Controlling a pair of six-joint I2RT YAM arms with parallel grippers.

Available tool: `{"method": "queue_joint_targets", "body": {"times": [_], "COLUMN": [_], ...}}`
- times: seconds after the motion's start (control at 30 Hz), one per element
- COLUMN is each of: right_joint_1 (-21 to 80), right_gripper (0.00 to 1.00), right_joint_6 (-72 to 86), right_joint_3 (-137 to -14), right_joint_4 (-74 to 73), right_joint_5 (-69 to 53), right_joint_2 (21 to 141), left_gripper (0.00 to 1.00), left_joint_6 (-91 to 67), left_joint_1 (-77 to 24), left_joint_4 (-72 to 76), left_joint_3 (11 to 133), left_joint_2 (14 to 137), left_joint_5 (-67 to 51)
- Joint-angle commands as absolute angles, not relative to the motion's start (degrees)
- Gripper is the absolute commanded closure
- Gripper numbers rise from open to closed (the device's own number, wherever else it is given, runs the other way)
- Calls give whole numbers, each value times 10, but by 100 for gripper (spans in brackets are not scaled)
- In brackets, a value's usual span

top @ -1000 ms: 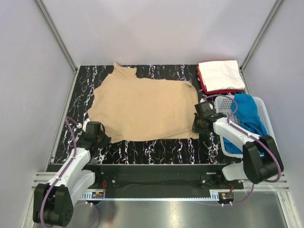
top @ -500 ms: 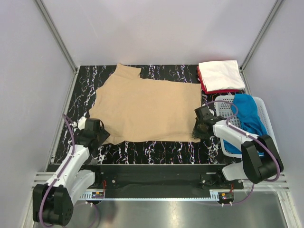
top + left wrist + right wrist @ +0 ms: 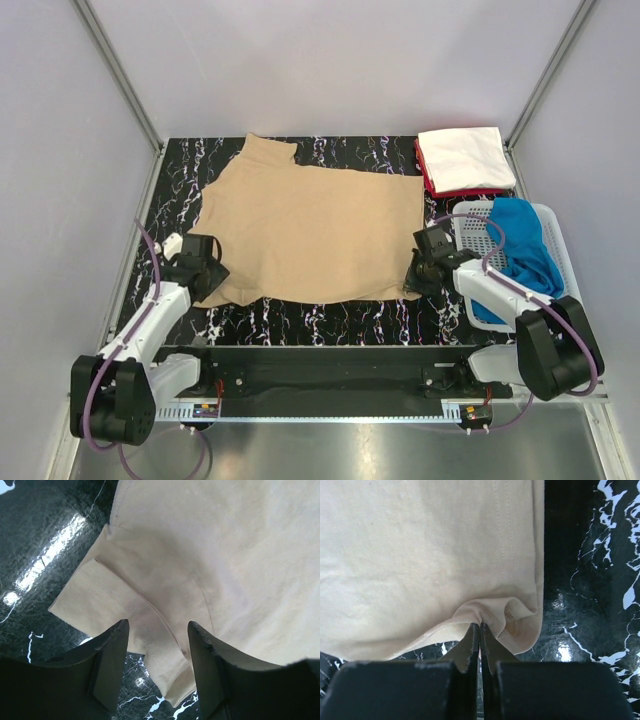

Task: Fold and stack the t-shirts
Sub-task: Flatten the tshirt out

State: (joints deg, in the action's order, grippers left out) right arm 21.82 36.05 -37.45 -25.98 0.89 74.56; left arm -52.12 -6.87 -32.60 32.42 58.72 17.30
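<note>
The tan t-shirt (image 3: 320, 230) lies spread flat on the black marbled table (image 3: 330, 315), with its collar at the far left. My left gripper (image 3: 212, 275) hovers open over the shirt's near-left corner. In the left wrist view the folded sleeve edge (image 3: 150, 630) lies loose between the fingers of that gripper (image 3: 157, 630). My right gripper (image 3: 415, 272) is shut on the shirt's near-right hem corner. In the right wrist view the cloth (image 3: 420, 555) bunches at the gripper's tips (image 3: 480, 626). A folded white t-shirt (image 3: 462, 158) rests on a red one (image 3: 428, 185) at the far right.
A white mesh basket (image 3: 553, 222) stands at the right edge with a bright blue t-shirt (image 3: 525, 250) draped in it. Grey walls and metal frame posts close in the table on three sides.
The left gripper has opened and let go of the shirt's near-left corner. The tan shirt has shifted right and now lies flatter. The right gripper keeps its grip.
</note>
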Motion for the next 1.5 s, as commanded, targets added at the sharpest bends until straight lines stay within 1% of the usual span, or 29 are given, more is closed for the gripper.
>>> {"method": "queue_joint_targets", "body": {"times": [0.0,0.1,0.13,0.2,0.27,0.37,0.43,0.5,0.53,0.6,0.73,0.87,1.1,1.3,1.37,1.47], "right_joint_1": [221,221,221,222,221,222,222,221,221,221,221,221,221,214,207,206], "right_gripper": [96,95,93,85,70,62,60,61,62,64,65,65,67,67,67,68], "right_joint_6": [378,385,386,393,399,433,445,439,436,414,385,378,317,258,245,232], "right_joint_3": [-372,-372,-374,-385,-397,-426,-443,-460,-463,-477,-504,-571,-685,-806,-857,-934], "right_joint_4": [-252,-268,-274,-308,-350,-386,-364,-331,-291,-252,-172,-162,-148,-156,-163,-204], "right_joint_5": [-12,-7,-4,15,24,55,61,42,35,17,19,36,78,110,111,101], "right_joint_2": [720,707,704,696,687,671,671,691,700,741,824,951,1086,1190,1220,1244], "left_gripper": [45,45,45,45,44,43,43,43,43,43,43,43,43,43,43,43], "left_joint_6": [-514,-497,-486,-487,-503,-503,-496,-489,-482,-478,-474,-482,-486,-478,-466,-416], "left_joint_1": [-68,-73,-78,-84,-78,-74,-74,-74,-72,-70,-68,-53,-47,-40,-40,-40], "left_joint_4": [-317,-315,-316,-317,-319,-297,-280,-274,-272,-271,-251,-251,-252,-254,-255,-273], "left_joint_3": [346,351,354,352,352,379,413,439,466,489,524,550,619,726,788,886], "left_joint_2": [592,594,594,594,595,624,650,699,715,763,832,902,994,1109,1148,1173], "left_joint_5": [152,122,123,148,177,178,172,168,165,156,152,145,161,121,106,85]}}
